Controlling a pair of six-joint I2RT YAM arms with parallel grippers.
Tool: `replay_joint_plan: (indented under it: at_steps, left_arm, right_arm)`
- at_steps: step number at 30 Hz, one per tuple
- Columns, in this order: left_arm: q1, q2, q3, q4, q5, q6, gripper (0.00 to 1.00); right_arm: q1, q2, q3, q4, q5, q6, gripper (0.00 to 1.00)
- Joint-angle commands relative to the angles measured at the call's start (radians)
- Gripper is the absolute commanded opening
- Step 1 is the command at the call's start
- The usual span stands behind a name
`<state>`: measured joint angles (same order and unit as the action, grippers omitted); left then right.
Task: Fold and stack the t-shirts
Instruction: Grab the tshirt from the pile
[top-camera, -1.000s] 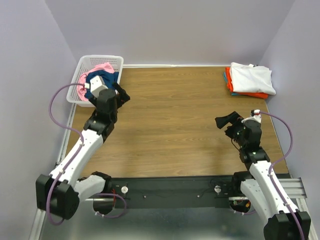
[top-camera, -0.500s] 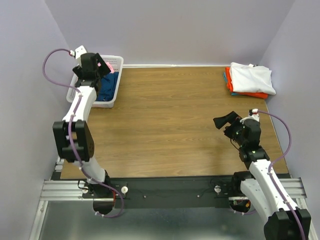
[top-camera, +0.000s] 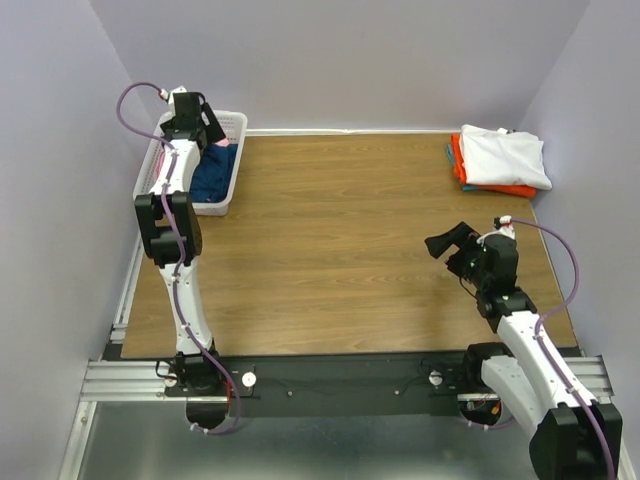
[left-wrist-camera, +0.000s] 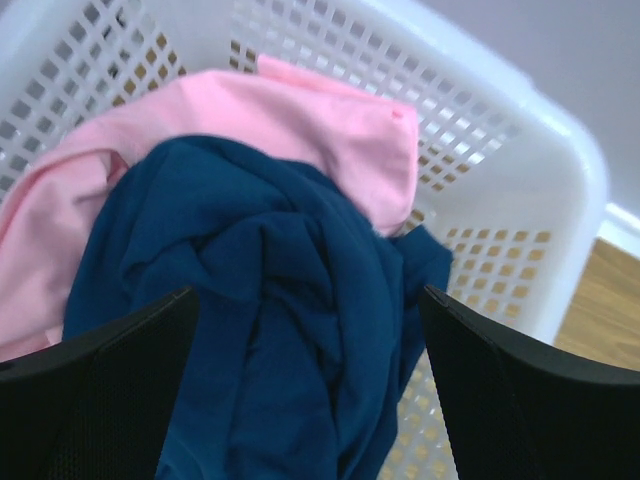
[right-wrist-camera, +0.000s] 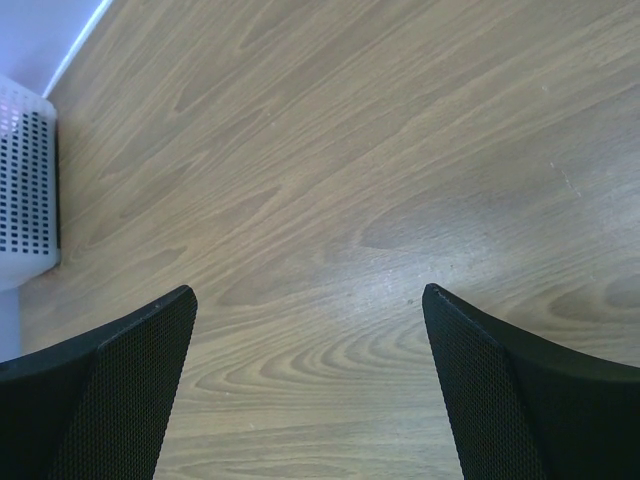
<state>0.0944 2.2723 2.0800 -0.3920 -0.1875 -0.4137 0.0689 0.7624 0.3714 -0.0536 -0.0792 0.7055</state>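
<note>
A crumpled navy blue t-shirt (left-wrist-camera: 270, 300) lies on a pink t-shirt (left-wrist-camera: 330, 120) inside the white lattice basket (left-wrist-camera: 520, 200). My left gripper (left-wrist-camera: 310, 330) is open and empty, hovering just above the navy shirt. In the top view the left gripper (top-camera: 205, 130) is over the basket's far end, above the navy shirt (top-camera: 213, 172) and the pink one (top-camera: 220, 143). At the table's far right, a folded white t-shirt (top-camera: 503, 155) tops a stack with orange (top-camera: 458, 162) and teal (top-camera: 449, 152) ones. My right gripper (top-camera: 447, 243) is open and empty above bare wood (right-wrist-camera: 310, 300).
The basket (top-camera: 236, 122) stands at the table's far left corner, against the left wall. Its corner shows at the left edge of the right wrist view (right-wrist-camera: 25, 190). The wooden table (top-camera: 340, 220) lies between the basket and the stack. Purple walls close in on three sides.
My left arm has swung down and back from beside the basket's near side to over its far end. The right arm has hardly moved.
</note>
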Motion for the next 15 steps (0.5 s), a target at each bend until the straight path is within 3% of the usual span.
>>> replay_joint_plan:
  at_steps: [1, 5, 9, 15]
  left_arm:
    - [0.004, 0.047, 0.022, -0.076, -0.035, 0.035, 0.97]
    - [0.007, 0.065, 0.002, -0.090, -0.064, 0.020, 0.94]
    - [0.014, 0.082, -0.012, -0.071, -0.058, 0.019, 0.83]
    - [0.022, 0.101, 0.025, -0.070, -0.041, 0.026, 0.47]
  right_arm:
    - [0.003, 0.025, 0.032, -0.006, 0.028, -0.017, 1.00]
    - [0.003, 0.057, 0.038, -0.006, 0.029, -0.018, 1.00]
    - [0.003, 0.080, 0.041, -0.006, 0.027, -0.017, 1.00]
    - [0.002, 0.086, 0.043, -0.006, 0.021, -0.018, 1.00]
